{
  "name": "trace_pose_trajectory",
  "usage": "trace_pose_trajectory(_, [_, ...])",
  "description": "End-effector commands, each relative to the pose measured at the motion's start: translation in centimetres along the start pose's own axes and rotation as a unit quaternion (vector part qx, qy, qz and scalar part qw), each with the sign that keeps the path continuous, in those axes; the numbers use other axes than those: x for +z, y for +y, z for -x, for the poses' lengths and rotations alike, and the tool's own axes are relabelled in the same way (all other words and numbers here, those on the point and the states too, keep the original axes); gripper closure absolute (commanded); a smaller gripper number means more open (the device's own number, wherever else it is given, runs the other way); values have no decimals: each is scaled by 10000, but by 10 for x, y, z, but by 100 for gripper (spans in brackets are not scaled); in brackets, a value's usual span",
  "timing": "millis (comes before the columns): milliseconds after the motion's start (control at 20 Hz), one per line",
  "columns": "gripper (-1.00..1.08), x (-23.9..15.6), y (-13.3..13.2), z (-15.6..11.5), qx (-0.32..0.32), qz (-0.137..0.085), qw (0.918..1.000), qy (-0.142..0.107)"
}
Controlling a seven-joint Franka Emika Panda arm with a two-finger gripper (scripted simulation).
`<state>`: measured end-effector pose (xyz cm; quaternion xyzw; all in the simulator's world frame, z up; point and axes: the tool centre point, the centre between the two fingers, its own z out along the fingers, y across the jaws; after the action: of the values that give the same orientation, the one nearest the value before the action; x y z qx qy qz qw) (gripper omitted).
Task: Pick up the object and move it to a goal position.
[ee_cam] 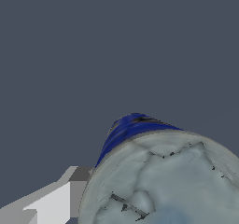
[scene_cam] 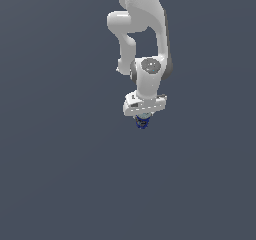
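- Exterior view: the white gripper [scene_cam: 143,117] hangs from the arm and points down at six o'clock. The can [scene_cam: 142,122] sits directly under it, touching or nearly touching the hand's underside. Only a small blue stub shows below the white body. The can is narrower than the hand, and its long axis looks upright, in line with the gripper's own axis.
- Exterior view: the fingers are hidden behind the hand and the can, so I cannot tell from here whether they are wide, narrow or clamped.
- Wrist view: the can's silvery-grey top [ee_cam: 172,181] fills the lower corner at about five o'clock, very close to the camera. Its blue side [ee_cam: 126,127] falls away beyond it, so the camera looks nearly down the can's axis.
- Wrist view: one grey-and-white finger [ee_cam: 70,190] lies just beside the can's rim at about eight o'clock. Contact is not clear, and the other finger is out of frame.
- Judgement: the can lies between or just below the fingers, so the coming move turns on this vertical alignment.
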<state>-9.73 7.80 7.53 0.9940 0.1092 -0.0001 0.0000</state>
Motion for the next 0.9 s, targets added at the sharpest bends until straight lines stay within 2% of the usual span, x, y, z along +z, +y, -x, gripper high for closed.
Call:
trace_pose_trajectory(0, [108,1,0,0,-1,-1,10000,1])
trace_pose_trajectory(450, [108,-6,2,1,-1,-1,10000,1])
trace_pose_trajectory(850, [108,-42,12,5,-1,-1,10000,1])
